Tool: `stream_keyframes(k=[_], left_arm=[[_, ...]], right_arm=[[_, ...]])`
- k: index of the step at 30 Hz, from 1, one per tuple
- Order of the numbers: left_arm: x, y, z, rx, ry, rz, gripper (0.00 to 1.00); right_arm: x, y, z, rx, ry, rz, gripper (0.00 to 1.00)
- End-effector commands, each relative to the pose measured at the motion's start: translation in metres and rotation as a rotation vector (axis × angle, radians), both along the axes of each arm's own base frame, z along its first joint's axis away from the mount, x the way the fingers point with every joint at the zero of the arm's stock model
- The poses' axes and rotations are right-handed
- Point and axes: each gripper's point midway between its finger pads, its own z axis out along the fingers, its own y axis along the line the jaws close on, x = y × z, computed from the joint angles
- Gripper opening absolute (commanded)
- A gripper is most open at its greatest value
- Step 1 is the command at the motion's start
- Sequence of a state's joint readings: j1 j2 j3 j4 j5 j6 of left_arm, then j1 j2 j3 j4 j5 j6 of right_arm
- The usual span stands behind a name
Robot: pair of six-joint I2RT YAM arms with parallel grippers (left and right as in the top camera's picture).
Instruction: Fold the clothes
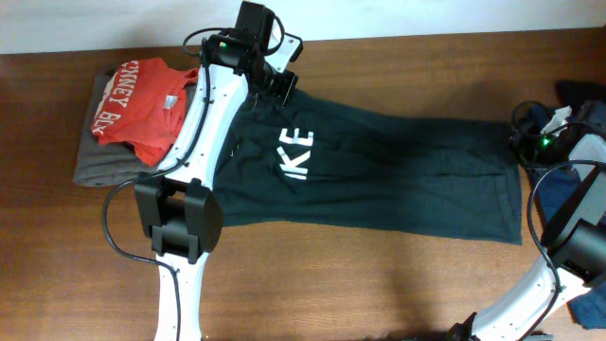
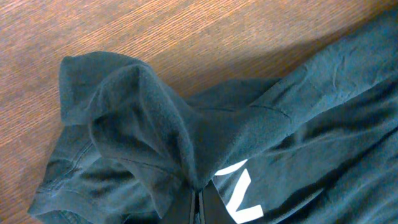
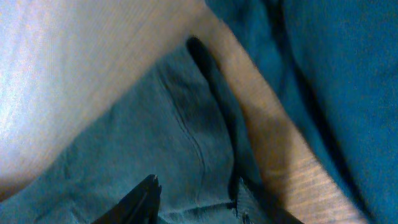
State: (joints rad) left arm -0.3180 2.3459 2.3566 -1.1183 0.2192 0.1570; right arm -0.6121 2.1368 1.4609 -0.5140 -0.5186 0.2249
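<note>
The dark T-shirt [image 1: 379, 170] lies spread flat along the wooden table [image 1: 379, 284], with white letters partly showing and one sleeve corner bunched up. The left gripper [image 2: 200, 202] is pinched tight on that bunched cloth. The right gripper [image 3: 196, 186] has its fingers apart, with the shirt's hem between them.

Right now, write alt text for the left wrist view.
A dark shirt bunches into a peak, pinched in the shut left pincer at the bottom edge. A white letter shows beside it; wooden table fills the top.
</note>
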Motion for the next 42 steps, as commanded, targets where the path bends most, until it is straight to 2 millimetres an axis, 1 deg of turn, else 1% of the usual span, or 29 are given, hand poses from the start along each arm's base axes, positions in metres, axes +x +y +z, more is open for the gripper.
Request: stream_keyframes(k=[1, 2, 7, 9, 10, 12, 13, 14, 20, 25, 28, 31, 33, 35, 36, 37, 38, 39, 42], left_arm=[[0.003, 0.0, 0.012, -0.001, -0.031, -0.003, 0.0], [0.003, 0.0, 0.012, -0.001, -0.031, -0.003, 0.0], [0.001, -0.002, 0.012, -0.001, -0.029, -0.007, 0.01], [0.001, -0.003, 0.012, -0.001, -0.029, -0.009, 0.01], [0.001, -0.003, 0.012, 0.0, -0.028, -0.009, 0.01], [0.001, -0.003, 0.011, 0.0, -0.027, -0.009, 0.0], [0.0, -0.003, 0.011, 0.001, -0.025, -0.009, 0.0], [0.0, -0.003, 0.011, 0.001, -0.022, -0.009, 0.01], [-0.001, -0.003, 0.011, 0.002, -0.021, -0.009, 0.01], [0.0, -0.003, 0.011, 0.002, -0.022, -0.009, 0.0], [0.0, -0.002, 0.011, 0.002, -0.022, -0.009, 0.01], [-0.001, -0.003, 0.011, 0.002, -0.022, -0.009, 0.0], [0.0, -0.002, 0.011, 0.002, -0.022, -0.009, 0.0], [0.0, -0.002, 0.011, 0.002, -0.023, -0.009, 0.01], [0.0, -0.002, 0.011, 0.002, -0.023, -0.009, 0.0], [-0.001, -0.002, 0.011, 0.002, -0.023, -0.009, 0.0], [-0.001, -0.002, 0.011, 0.002, -0.022, -0.009, 0.01], [-0.001, -0.002, 0.011, 0.002, -0.023, -0.009, 0.0], [0.0, -0.002, 0.011, 0.002, -0.023, -0.009, 0.0]], right_arm=[[0.015, 0.001, 0.01, -0.023, -0.057, 0.028, 0.38], [0.015, 0.0, 0.009, -0.029, -0.053, 0.025, 0.37], [0.01, -0.008, 0.001, -0.077, -0.009, 0.0, 0.37], [0.009, -0.007, -0.005, -0.069, 0.002, 0.0, 0.36], [0.009, -0.007, -0.008, -0.063, 0.009, 0.0, 0.33], [0.007, -0.005, -0.02, -0.04, 0.032, -0.014, 0.25], [0.007, -0.005, -0.021, -0.035, 0.034, -0.019, 0.18], [0.008, -0.006, -0.02, -0.039, 0.027, -0.02, 0.14], [0.018, -0.012, -0.005, -0.032, -0.032, -0.016, 0.12], [0.021, -0.026, 0.022, -0.039, -0.097, -0.03, 0.11], [0.02, -0.027, 0.025, -0.028, -0.106, -0.03, 0.11], [0.02, -0.023, 0.026, -0.007, -0.111, -0.022, 0.1], [0.023, -0.015, 0.033, 0.036, -0.147, 0.004, 0.06], [0.024, -0.011, 0.041, 0.058, -0.171, 0.017, 0.04], [0.024, -0.011, 0.043, 0.058, -0.17, 0.017, 0.04], [0.019, -0.011, 0.043, 0.058, -0.15, 0.007, 0.16], [0.018, -0.012, 0.041, 0.057, -0.141, 0.004, 0.2], [0.012, -0.013, 0.035, 0.045, -0.097, -0.012, 0.25], [0.006, -0.014, 0.022, 0.013, -0.029, -0.031, 0.31]])
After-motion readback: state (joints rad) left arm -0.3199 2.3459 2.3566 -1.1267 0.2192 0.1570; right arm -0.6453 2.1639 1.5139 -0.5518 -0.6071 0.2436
